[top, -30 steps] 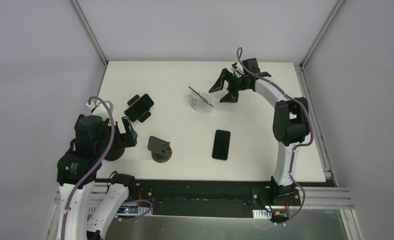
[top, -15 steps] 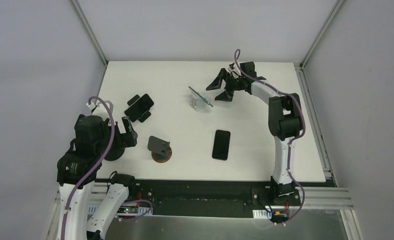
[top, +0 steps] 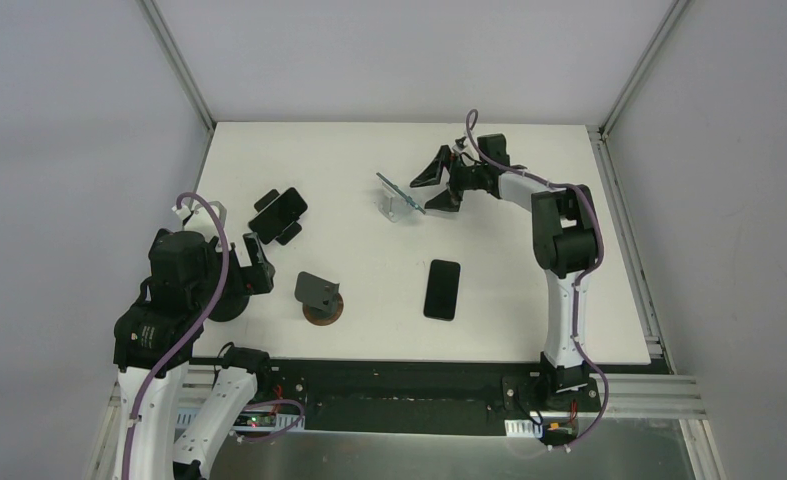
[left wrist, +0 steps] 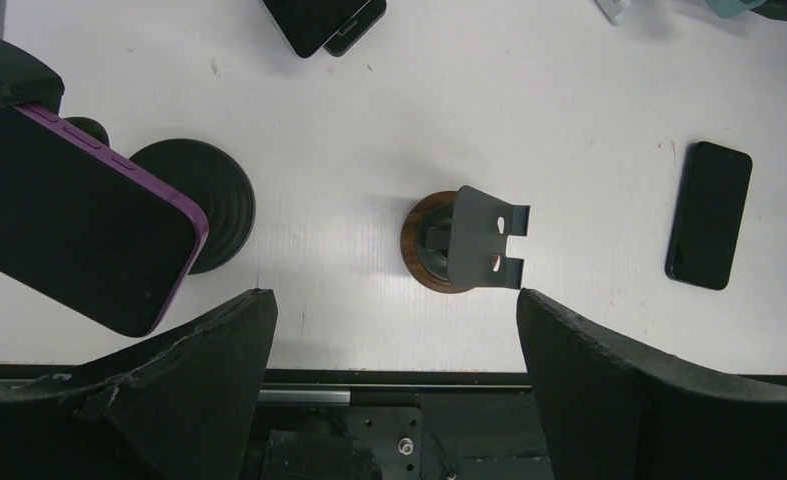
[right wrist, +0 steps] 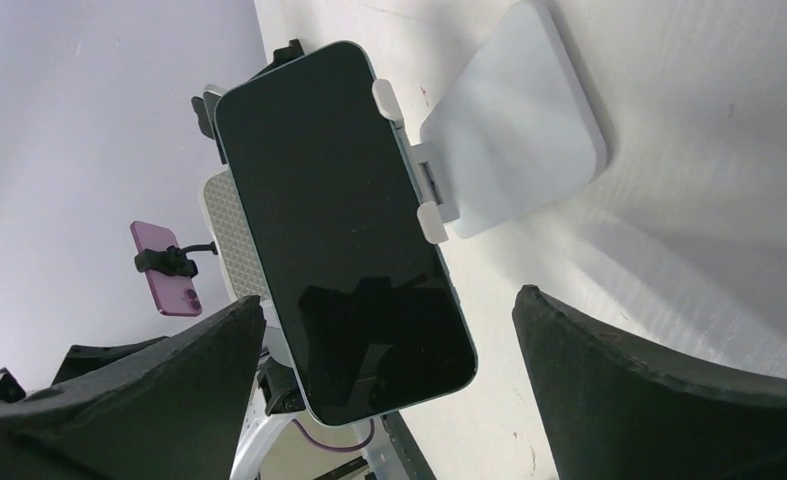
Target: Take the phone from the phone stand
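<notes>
The phone (top: 399, 192) leans in its pale phone stand (top: 397, 209) at upper centre of the overhead view. The right end effector (top: 432, 188) is spread wide just right of it, holding nothing. The left end effector (left wrist: 394, 300), lower left, gapes empty too.

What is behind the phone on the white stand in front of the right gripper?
A white stand: its two lips hook the edge of the phone, and a perforated back plate peeks out beside it. The phone covers the rest of that plate.
</notes>
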Tool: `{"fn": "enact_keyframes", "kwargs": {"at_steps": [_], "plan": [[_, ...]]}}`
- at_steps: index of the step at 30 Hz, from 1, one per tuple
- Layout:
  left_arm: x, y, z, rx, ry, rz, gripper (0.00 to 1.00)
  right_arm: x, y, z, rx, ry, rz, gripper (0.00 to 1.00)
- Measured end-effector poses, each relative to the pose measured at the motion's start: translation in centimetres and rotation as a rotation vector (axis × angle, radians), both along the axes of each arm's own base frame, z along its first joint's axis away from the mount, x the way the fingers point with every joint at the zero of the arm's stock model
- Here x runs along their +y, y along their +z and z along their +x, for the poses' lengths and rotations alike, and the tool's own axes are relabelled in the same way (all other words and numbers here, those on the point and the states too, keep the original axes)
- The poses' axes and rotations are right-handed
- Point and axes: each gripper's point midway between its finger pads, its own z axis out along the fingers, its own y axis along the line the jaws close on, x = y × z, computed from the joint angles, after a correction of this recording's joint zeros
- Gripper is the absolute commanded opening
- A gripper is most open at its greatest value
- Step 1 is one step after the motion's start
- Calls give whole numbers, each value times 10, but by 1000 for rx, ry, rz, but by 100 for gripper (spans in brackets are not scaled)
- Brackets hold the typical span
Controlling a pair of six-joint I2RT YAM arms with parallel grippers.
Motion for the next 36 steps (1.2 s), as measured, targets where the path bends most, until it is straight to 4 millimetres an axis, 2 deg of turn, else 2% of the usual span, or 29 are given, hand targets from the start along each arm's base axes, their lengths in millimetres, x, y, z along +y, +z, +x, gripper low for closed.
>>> {"fn": "enact_keyframes", "kwargs": {"at_steps": [18,36], "plan": [[0,0,0,0,0,0,93,18,4,-19,-14,73,100,99],[0,0,0,-1,0,-1,93,25,7,-33,-22,139,127,91]]}}
